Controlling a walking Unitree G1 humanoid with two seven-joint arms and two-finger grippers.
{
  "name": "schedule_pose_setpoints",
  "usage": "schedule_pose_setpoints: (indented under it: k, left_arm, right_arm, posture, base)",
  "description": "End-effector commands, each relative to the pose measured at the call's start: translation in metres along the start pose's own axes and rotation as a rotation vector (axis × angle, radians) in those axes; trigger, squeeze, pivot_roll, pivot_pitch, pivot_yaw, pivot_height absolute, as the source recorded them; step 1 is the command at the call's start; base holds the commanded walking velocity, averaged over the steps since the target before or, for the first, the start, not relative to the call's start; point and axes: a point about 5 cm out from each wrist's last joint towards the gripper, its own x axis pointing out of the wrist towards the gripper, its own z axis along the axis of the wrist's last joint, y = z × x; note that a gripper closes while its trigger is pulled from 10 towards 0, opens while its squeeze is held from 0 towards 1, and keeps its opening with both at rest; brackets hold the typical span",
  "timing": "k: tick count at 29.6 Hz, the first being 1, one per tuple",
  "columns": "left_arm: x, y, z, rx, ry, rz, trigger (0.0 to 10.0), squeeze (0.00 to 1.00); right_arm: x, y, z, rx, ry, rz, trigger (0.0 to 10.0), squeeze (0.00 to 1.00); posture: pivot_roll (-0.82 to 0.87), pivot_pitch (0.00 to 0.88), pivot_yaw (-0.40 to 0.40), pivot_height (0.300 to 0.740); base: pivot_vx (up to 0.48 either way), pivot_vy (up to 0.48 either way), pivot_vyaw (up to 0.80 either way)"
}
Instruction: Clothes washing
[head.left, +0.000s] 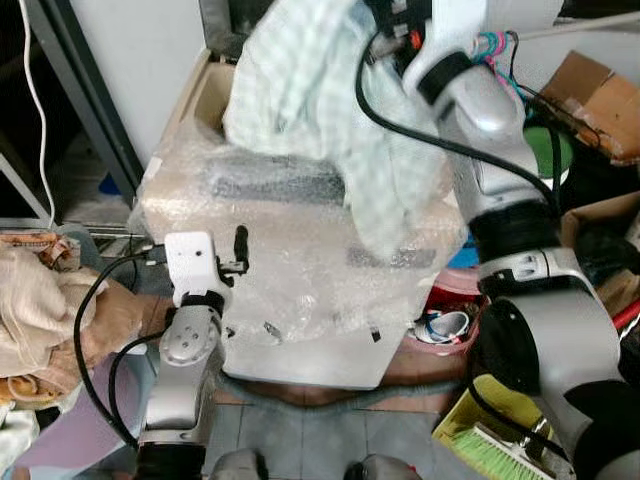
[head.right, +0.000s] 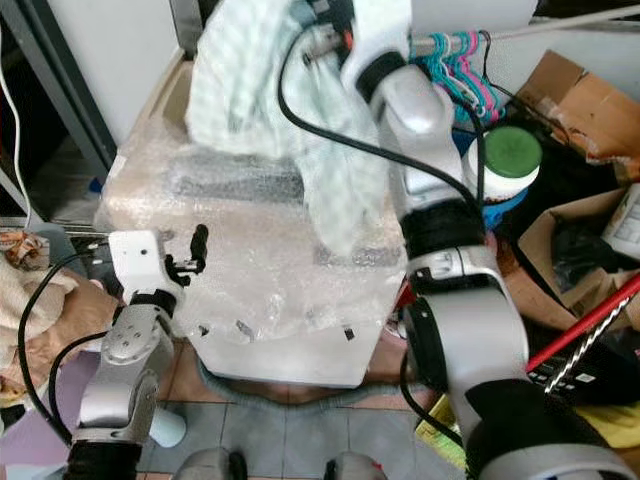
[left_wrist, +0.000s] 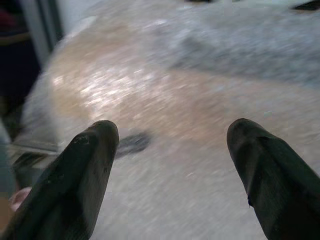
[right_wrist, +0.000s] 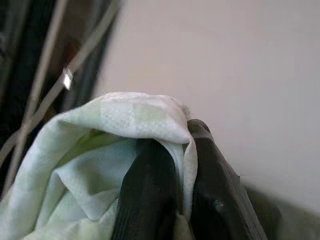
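A pale green checked cloth (head.left: 310, 100) hangs from my raised right gripper (right_wrist: 172, 200), which is shut on a fold of the cloth (right_wrist: 125, 130). It dangles over the top of a washing machine (head.left: 300, 260) wrapped in bubble plastic. My left gripper (left_wrist: 172, 165) is open, low at the machine's front left corner, with its fingers (left_wrist: 85, 170) pointing across the wrapped top and nothing between them. The left arm (head.left: 190, 340) stands beside the machine's left side.
A heap of beige laundry (head.left: 40, 310) lies at the left. Cardboard boxes (head.left: 595, 100), coloured hangers (head.right: 455, 60), a green-lidded jar (head.right: 510, 155), a red broom handle (head.right: 590, 325) and a bowl (head.left: 450, 320) crowd the right. A white wall (head.left: 140, 60) is behind.
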Motion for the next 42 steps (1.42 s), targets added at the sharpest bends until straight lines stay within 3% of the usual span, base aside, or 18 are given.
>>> schedule_pose_setpoints:
  k: [1, 6, 21, 24, 25, 27, 30, 31, 34, 35, 36, 39, 42]
  left_arm:
    - [-0.001, 0.002, 0.005, 0.004, -0.019, 0.016, 10.0, 0.00]
    - [-0.001, 0.002, 0.005, 0.001, -0.018, 0.012, 10.0, 0.00]
    - [0.001, 0.000, 0.004, 0.009, -0.011, -0.011, 10.0, 0.00]
    - [0.001, 0.001, 0.003, 0.012, -0.002, -0.002, 10.0, 0.00]
    - [0.001, 0.001, 0.003, 0.013, 0.000, 0.000, 10.0, 0.00]
    - [0.001, 0.001, 0.003, 0.013, 0.000, 0.000, 10.0, 0.00]
    - [0.000, 0.001, 0.003, 0.014, 0.000, 0.001, 10.0, 0.00]
    - [0.000, 0.001, 0.002, 0.013, 0.001, 0.003, 10.0, 0.00]
    - [0.000, 0.001, 0.002, 0.012, 0.003, 0.005, 10.0, 0.00]
    - [0.000, 0.001, 0.002, 0.011, 0.004, 0.004, 10.0, 0.00]
    - [0.000, 0.001, 0.002, 0.011, 0.004, 0.004, 10.0, 0.00]
    - [-0.001, 0.001, 0.002, 0.010, 0.006, 0.004, 10.0, 0.00]
    - [0.000, 0.001, 0.001, 0.020, 0.015, 0.008, 10.0, 0.00]
  right_arm:
    - [0.003, -0.001, 0.004, 0.019, -0.033, -0.006, 10.0, 0.00]
    - [-0.002, 0.007, -0.005, -0.070, -0.035, 0.047, 10.0, 0.00]
    - [-0.011, -0.001, -0.019, -0.067, 0.012, 0.019, 10.0, 0.00]
    - [-0.013, -0.020, -0.032, -0.108, 0.141, -0.136, 10.0, 0.00]
    - [-0.018, -0.037, -0.039, -0.104, 0.218, -0.259, 10.0, 0.00]
    - [-0.027, -0.054, -0.046, -0.054, 0.285, -0.377, 10.0, 0.00]
    - [-0.036, -0.068, -0.051, -0.005, 0.335, -0.464, 10.0, 0.00]
    - [-0.048, -0.078, -0.060, -0.034, 0.418, -0.529, 10.0, 0.00]
    - [-0.058, -0.087, -0.063, -0.070, 0.436, -0.570, 10.0, 0.00]
    - [-0.063, -0.090, -0.064, -0.090, 0.443, -0.594, 10.0, 0.68]
    - [-0.067, -0.093, -0.065, -0.098, 0.443, -0.613, 10.0, 1.00]
    - [-0.076, -0.089, -0.071, -0.153, 0.448, -0.549, 10.0, 1.00]
    - [-0.090, -0.073, -0.081, -0.168, 0.435, -0.423, 10.0, 1.00]
  posture:
    - [-0.02, 0.000, -0.034, 0.740]
    - [-0.03, 0.000, -0.029, 0.740]
    - [-0.04, 0.000, -0.020, 0.740]
    - [-0.03, 0.000, -0.020, 0.740]
    - [-0.03, 0.000, -0.021, 0.740]
    - [-0.03, 0.000, -0.022, 0.740]
    - [-0.03, 0.000, -0.024, 0.740]
    - [-0.03, 0.000, -0.025, 0.740]
    - [-0.03, 0.000, -0.026, 0.740]
    - [-0.03, 0.000, -0.026, 0.740]
    - [-0.03, 0.000, -0.027, 0.740]
    - [-0.04, 0.000, -0.026, 0.740]
    - [-0.04, 0.000, -0.024, 0.740]
  base:
    - [0.000, 0.000, 0.00]
    - [0.207, 0.000, 0.47]
    - [0.281, 0.000, 0.71]
    - [0.000, 0.000, 0.00]
    - [0.000, 0.000, 0.00]
    - [0.000, 0.000, 0.00]
    - [0.000, 0.000, 0.00]
    - [0.000, 0.000, 0.00]
    - [0.000, 0.000, 0.00]
    - [0.000, 0.000, 0.00]
    - [0.000, 0.000, 0.00]
    - [0.000, 0.000, 0.00]
    - [0.000, 0.000, 0.00]
